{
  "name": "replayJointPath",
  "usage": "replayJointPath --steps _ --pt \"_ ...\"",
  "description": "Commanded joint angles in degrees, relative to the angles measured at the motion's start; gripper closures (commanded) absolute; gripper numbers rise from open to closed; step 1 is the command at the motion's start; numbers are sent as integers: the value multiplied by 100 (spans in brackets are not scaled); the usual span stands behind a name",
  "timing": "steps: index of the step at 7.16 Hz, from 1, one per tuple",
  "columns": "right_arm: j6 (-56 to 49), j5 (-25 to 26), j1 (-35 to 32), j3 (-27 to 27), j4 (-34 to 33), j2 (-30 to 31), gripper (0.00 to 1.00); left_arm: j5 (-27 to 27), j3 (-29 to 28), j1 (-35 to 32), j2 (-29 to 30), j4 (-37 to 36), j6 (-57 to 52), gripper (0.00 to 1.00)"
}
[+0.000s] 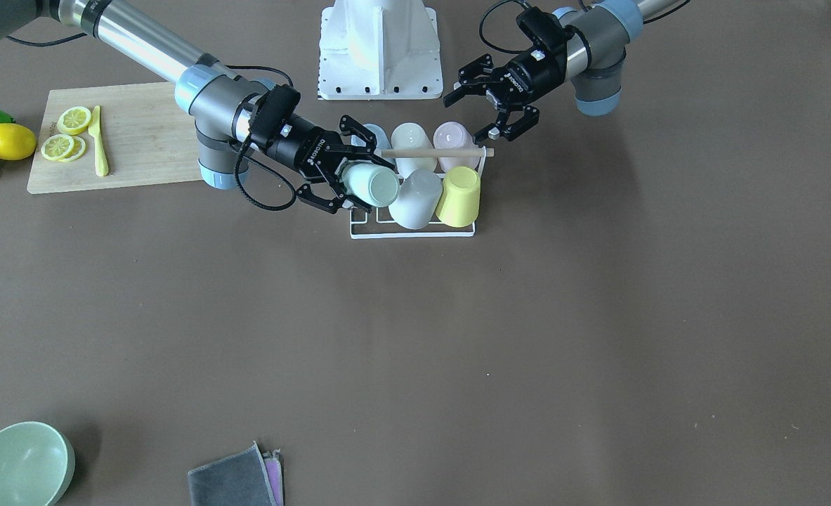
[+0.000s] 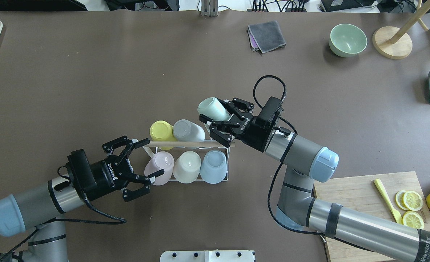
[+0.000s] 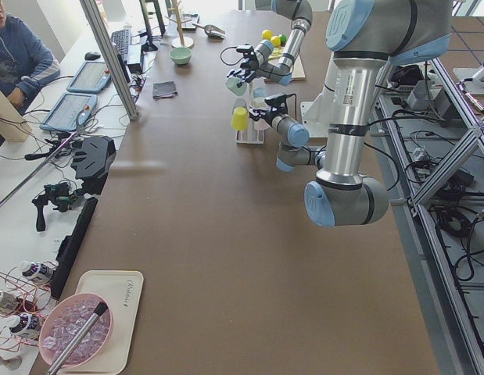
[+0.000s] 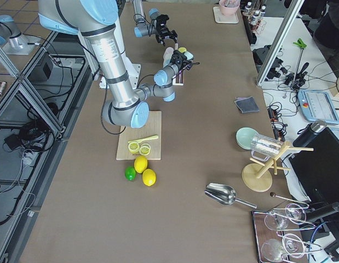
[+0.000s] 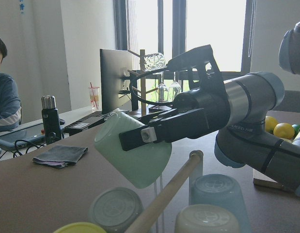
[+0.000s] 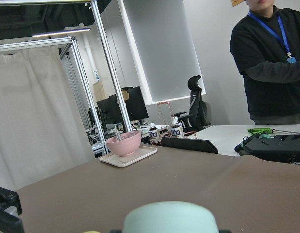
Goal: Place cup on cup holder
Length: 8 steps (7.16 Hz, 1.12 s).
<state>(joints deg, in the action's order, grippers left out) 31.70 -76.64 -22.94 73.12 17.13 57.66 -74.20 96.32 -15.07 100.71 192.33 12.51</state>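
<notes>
Mint-green cup [image 6: 170, 216] is filling right wrist view's bottom edge; overhead shows right gripper [image 2: 220, 114] clamping it beside cup holder [image 2: 185, 144]. Left gripper [image 2: 153, 156] is gaping wide at holder's other end.

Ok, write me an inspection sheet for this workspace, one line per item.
Surface: brown table, no spills seen.
Job's things: cup holder carries five cups; mint cup tilted over its free corner, not yet seated.
Clutter: cutting board with lemon slices, green bowl, grey cloth, all away from the cup holder.
Grippers: right gripper shut on the mint cup; left gripper open near the pink cup.
Cables: black wrist cable loops clear of the cups.
Surroundings: seated person at the side bench.
</notes>
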Motion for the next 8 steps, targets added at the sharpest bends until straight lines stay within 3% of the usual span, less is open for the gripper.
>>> replayJointPath --steps 1,2,3,5,6,7,8 --pt "-6 106 9 35 -8 -71 0 334 411 -318 -260 -133 32 3" --pt "12 106 -26 114 1 -71 0 771 657 -582 -445 -517 58 3" --pt "21 106 -130 280 -68 -62 0 811 860 -1019 -612 -1243 363 3" --pt "38 71 -498 299 -200 -71 0 462 1082 -2118 -824 -3314 873 3" --pt "56 71 -692 647 -984 -106 0 155 1082 -2601 -825 -4708 1102 3" --pt "99 62 -885 1390 -2375 -54 0 -692 1073 -3198 -799 -5888 1774 3" --pt "343 70 -1131 1859 -3460 16 0 -1867 1056 -3839 -746 -6543 2399 3"
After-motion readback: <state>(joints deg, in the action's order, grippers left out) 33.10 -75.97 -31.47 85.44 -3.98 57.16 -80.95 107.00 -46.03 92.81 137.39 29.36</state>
